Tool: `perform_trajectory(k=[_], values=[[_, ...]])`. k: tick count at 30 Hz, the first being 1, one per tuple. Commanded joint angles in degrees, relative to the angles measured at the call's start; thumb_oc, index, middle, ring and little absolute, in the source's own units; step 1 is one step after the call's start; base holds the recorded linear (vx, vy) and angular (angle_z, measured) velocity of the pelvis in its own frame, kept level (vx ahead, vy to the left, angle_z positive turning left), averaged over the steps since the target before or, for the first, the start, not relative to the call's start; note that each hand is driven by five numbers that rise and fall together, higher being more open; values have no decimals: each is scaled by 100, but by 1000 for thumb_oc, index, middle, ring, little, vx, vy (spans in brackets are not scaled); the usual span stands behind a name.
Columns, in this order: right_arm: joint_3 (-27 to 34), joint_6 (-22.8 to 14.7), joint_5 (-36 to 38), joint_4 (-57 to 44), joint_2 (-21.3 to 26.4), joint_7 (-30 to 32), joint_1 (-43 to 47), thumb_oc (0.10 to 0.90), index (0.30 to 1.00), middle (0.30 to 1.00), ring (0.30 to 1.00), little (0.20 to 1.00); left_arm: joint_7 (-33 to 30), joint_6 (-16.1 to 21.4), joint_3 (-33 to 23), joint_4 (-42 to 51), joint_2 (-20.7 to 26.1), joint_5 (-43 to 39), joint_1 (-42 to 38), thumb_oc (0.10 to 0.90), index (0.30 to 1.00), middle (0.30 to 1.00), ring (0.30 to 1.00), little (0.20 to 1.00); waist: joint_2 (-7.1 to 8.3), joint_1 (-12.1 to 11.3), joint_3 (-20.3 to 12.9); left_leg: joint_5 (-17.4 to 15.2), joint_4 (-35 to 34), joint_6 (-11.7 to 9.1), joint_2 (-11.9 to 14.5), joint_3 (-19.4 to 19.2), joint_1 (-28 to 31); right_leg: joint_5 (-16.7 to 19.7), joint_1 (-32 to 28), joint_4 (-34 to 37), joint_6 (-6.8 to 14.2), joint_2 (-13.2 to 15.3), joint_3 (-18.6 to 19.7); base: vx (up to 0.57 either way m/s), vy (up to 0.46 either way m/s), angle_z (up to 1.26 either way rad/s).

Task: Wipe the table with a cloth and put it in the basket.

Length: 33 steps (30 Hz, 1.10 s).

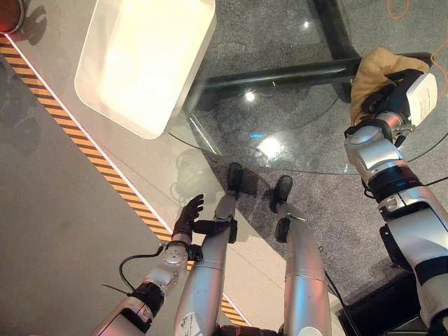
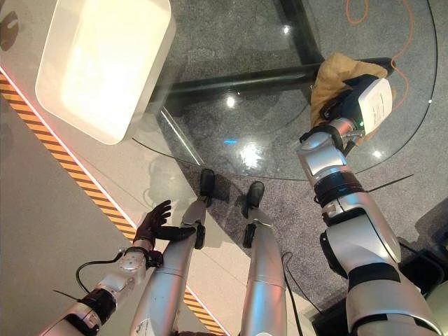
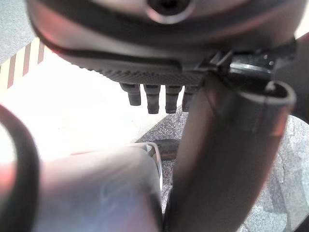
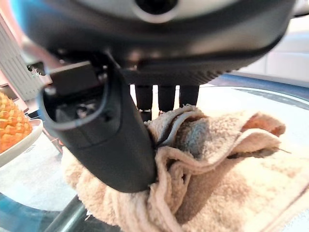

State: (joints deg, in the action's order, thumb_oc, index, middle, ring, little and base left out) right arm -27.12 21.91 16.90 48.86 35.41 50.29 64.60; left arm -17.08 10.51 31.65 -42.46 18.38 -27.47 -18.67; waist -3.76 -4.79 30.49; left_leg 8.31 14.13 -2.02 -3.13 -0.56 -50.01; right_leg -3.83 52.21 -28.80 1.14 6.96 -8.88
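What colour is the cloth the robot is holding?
The cloth is light tan, almost sandy brown. It shows best in the right wrist view.

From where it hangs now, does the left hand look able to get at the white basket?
Probably not as it stands: the left hand hangs low beside the leg, open, well short of the white basket, though nothing lies between them.

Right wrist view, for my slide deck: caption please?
Right hand pressing a crumpled tan cloth onto the glass table, thumb and fingers pinching its folds.
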Motion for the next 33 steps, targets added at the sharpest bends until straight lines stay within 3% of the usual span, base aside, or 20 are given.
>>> perform_trajectory(k=[1,9,17,33], values=[[-228,-395,349,-161,106,-298,-17,100,300,300,300,200,-127,68,241,-147,-34,-28,380,800,900,900,900,900,-142,-159,-69,-953,810,262,-178,14,-47,737,-70,854,428,14,72,0,0,0],[-151,-1102,570,-881,3,-817,-77,100,300,300,300,200,-128,44,154,-123,-38,4,413,800,900,900,900,900,-94,-153,-69,-949,753,271,-193,2,57,727,-167,868,445,9,72,0,0,0],[-69,-1226,386,-1814,-219,-1128,-243,100,300,300,300,200,-114,19,10,-172,-86,67,404,800,900,900,900,900,-34,-145,-69,-930,672,295,-211,-10,166,734,-259,895,463,3,63,0,0,0],[-148,-1305,319,-2520,-593,-1698,-168,100,300,300,300,200,-41,-45,-40,-167,-129,101,423,800,900,900,900,900,-39,-244,-69,-911,621,308,-249,1,241,720,-380,936,481,47,-41,-1,6,3]])
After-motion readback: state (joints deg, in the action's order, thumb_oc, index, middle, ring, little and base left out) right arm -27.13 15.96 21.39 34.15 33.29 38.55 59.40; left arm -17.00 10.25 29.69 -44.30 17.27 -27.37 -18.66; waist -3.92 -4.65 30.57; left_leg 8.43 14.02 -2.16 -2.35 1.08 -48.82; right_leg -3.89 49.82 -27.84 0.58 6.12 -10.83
